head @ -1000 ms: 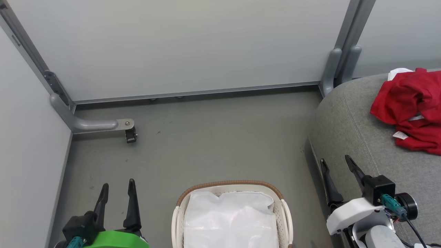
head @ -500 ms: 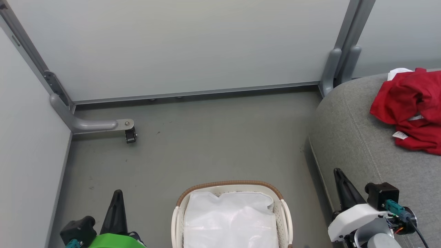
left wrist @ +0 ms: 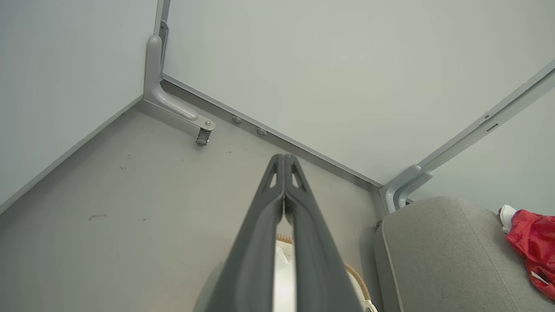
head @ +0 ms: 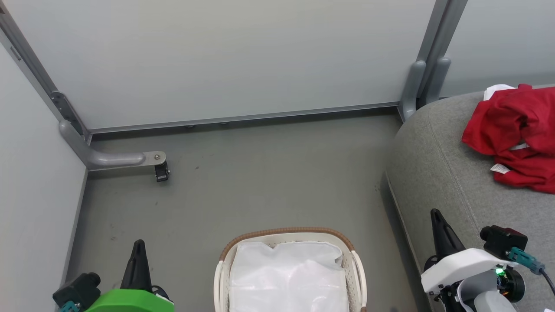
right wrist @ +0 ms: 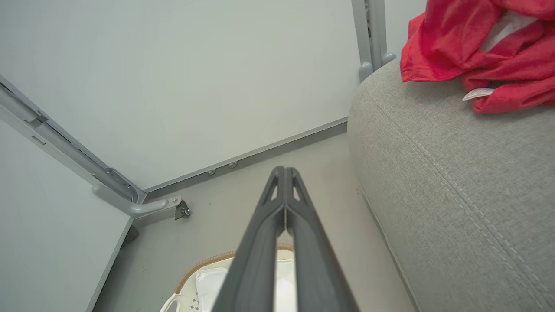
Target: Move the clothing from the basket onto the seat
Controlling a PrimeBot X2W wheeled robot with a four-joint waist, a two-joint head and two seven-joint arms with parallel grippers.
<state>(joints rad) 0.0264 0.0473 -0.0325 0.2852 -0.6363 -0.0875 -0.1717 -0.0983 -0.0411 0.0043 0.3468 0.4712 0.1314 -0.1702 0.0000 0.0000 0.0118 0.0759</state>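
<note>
Flanking the basket (head: 286, 231), left pincer (head: 138, 245) and right pincer (head: 435, 214) (both pressed together), seat (head: 433, 164) edge rightward, floor (head: 260, 182) ahead.

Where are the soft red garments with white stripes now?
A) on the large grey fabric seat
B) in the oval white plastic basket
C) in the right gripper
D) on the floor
A: the red garments lie bunched on the grey fabric seat, while the white plastic basket shows its white fabric liner.
</note>
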